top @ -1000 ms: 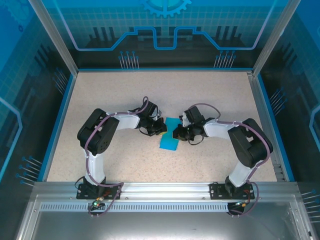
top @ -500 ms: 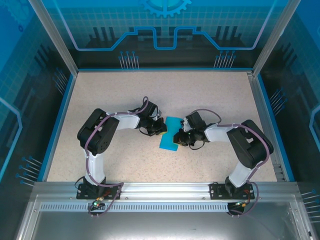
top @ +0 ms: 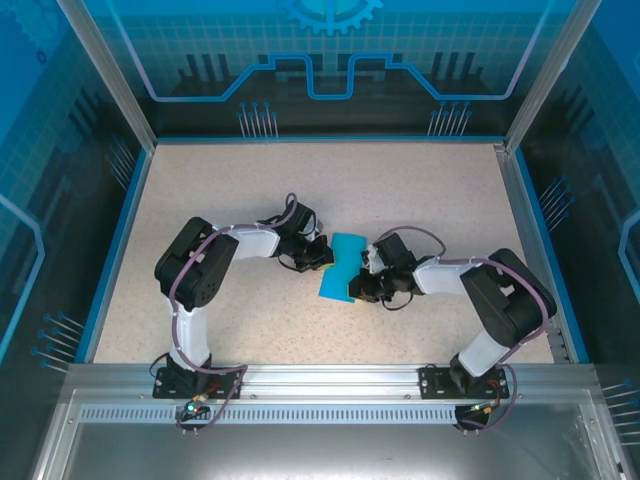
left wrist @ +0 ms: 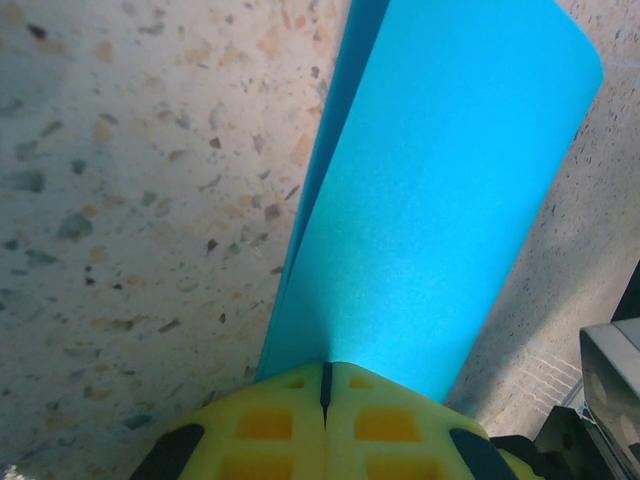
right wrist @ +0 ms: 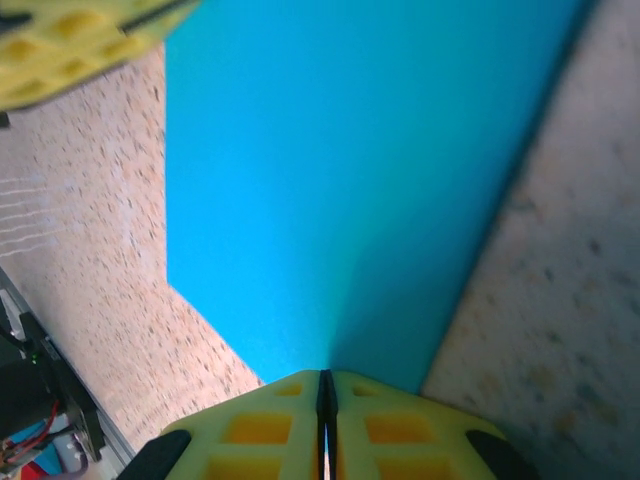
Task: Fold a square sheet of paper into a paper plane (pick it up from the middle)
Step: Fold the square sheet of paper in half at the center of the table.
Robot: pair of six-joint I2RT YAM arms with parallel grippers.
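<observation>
I am pinching the thin turquoise-blue square sheet of paper [top: 342,268] tight with my left gripper [left wrist: 325,390] and right gripper [right wrist: 325,385], at the middle of the speckled table [top: 220,190]. It is only bending in half, I think; most folds are not done yet.

**Right tool shifted along the sheet edge**
The right tool [top: 355,288] has moved toward the near side of the counter [top: 250,180]. It now pinches the square sheet of paper [top: 343,260] lower along its right edge than a second ago. The right arm's elbow [top: 515,300] has swung nearer and outward. More of the sheet's far right corner now shows.
</observation>
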